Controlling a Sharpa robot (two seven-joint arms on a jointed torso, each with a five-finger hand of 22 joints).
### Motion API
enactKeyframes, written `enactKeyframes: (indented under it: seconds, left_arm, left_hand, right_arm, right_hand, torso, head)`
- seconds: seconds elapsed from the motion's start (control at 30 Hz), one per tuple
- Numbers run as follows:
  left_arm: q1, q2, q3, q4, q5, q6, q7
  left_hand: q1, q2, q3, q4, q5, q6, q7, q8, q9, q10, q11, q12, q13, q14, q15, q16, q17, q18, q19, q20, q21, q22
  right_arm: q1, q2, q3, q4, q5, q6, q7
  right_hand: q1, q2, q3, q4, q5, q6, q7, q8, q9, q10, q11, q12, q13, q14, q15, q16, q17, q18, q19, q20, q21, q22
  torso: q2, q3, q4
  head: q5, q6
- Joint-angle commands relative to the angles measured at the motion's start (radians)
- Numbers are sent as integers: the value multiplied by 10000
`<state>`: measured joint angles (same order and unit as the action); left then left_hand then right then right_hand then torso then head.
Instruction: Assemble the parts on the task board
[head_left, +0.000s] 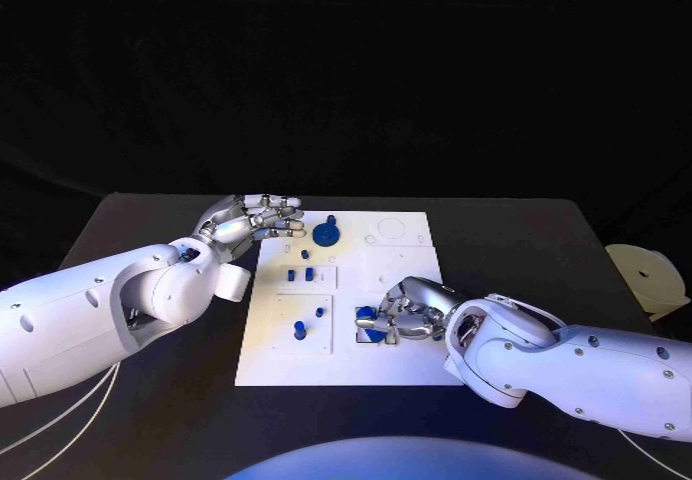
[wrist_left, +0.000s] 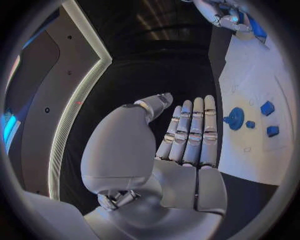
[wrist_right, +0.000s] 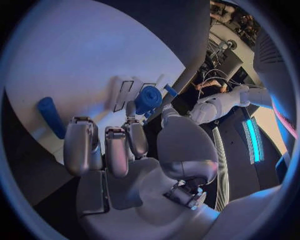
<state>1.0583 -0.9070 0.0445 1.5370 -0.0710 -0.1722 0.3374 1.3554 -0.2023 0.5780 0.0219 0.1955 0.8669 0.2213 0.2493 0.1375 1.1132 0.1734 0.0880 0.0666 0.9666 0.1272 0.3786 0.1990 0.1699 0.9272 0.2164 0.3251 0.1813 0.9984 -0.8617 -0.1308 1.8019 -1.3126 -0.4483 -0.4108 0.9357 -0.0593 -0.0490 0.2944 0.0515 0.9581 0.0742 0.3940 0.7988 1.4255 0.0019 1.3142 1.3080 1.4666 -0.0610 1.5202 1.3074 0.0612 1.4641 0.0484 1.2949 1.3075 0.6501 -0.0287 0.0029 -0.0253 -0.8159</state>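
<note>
On the board (head_left: 353, 350) our right hand (head_left: 408, 312) grips a part (head_left: 372, 335); a tilted insertion could jam it. Our left hand (head_left: 253, 222) hangs released beside.

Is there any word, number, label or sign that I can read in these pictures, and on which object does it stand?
None can be read.
The task board carries only outlines and blue parts, no print.
The left robot hand and the right robot hand bear no legible marking.
</note>
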Motion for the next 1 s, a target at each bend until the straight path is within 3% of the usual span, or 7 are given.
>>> enactKeyframes:
  seconds: [0.03,0.2,0.5,0.57,0.67,0.8,1.0]
  left_arm:
    - [-3,8,5,22,18,172,38]
    - [-3,-2,5,20,18,166,34]
    - [-3,-7,4,21,18,170,31]
    - [-3,-7,4,18,17,168,30]
    - [-3,-6,4,15,17,169,29]
    - [-3,-5,4,15,17,170,28]
    - [-3,4,4,13,17,176,27]
  left_hand:
    - [14,75,14,19,37,-57,185,-58,-9,-67,-10,43,6,-70,-10,-31,11,89,20,49,-42,-10]
    - [14,75,14,19,37,-57,185,-58,-9,-67,-10,43,6,-70,-10,-31,11,89,20,49,-42,-10]
    - [13,76,15,20,36,-58,186,-58,-9,-71,-9,45,6,-72,-9,-32,12,88,21,50,-46,-13]
    - [12,79,18,21,32,-62,189,-58,-11,-81,-5,52,6,-78,-6,-34,15,88,25,53,-61,-22]
    - [12,79,18,21,32,-62,189,-58,-11,-81,-5,52,6,-78,-6,-34,15,88,25,53,-61,-22]
    - [12,79,18,21,32,-62,189,-58,-11,-81,-5,52,6,-78,-6,-34,15,88,25,53,-61,-22]
    - [12,79,18,21,32,-62,189,-58,-11,-81,-5,52,6,-78,-6,-34,15,88,25,53,-61,-22]
  right_arm:
    - [-23,-82,-3,151,-76,-191,245]
    - [-32,-303,-3,386,-111,-193,309]
    - [-36,-544,-8,549,-127,190,351]
    - [-37,-576,-13,587,-104,331,412]
    - [-38,-596,-17,613,-90,445,455]
    - [-42,-595,-21,601,-125,562,426]
    - [-44,-491,-24,412,-226,567,258]
  right_hand:
    - [104,230,-145,-3,-34,-12,-9,17,36,-14,-23,24,378,736,-25,-19,1182,-44,-26,-24,50,1616]
    - [321,446,-281,-10,-28,78,-46,72,71,81,-55,131,472,760,-48,15,1273,-77,52,-38,209,1685]
    - [500,615,-420,-16,-16,117,-64,83,80,110,-71,142,486,772,-62,31,1317,-90,84,-50,266,1715]
    - [978,802,-534,-38,32,145,-71,71,71,133,-80,143,497,776,-67,32,1327,-91,92,-53,262,1727]
    - [1305,893,-591,-43,65,168,-77,63,63,145,-86,143,503,782,-76,39,1352,-98,109,-53,289,1745]
    - [2323,1090,-664,-81,322,217,-103,11,18,164,-109,114,495,791,-92,51,1394,-109,140,-76,331,1785]
    - [2711,1230,-659,-91,487,326,-140,23,2,219,-138,182,560,796,-112,58,1417,-114,156,-90,354,1806]
  torso:
    - [-2,3,5]
    - [1,1,6]
    - [5,1,-11]
    - [2,-1,-7]
    - [-4,1,-7]
    - [1,0,1]
    - [1,-8,1]
  head:
    - [-4,6]
    - [-1,9]
    - [28,10]
    - [17,7]
    - [17,5]
    - [9,9]
    - [-10,19]
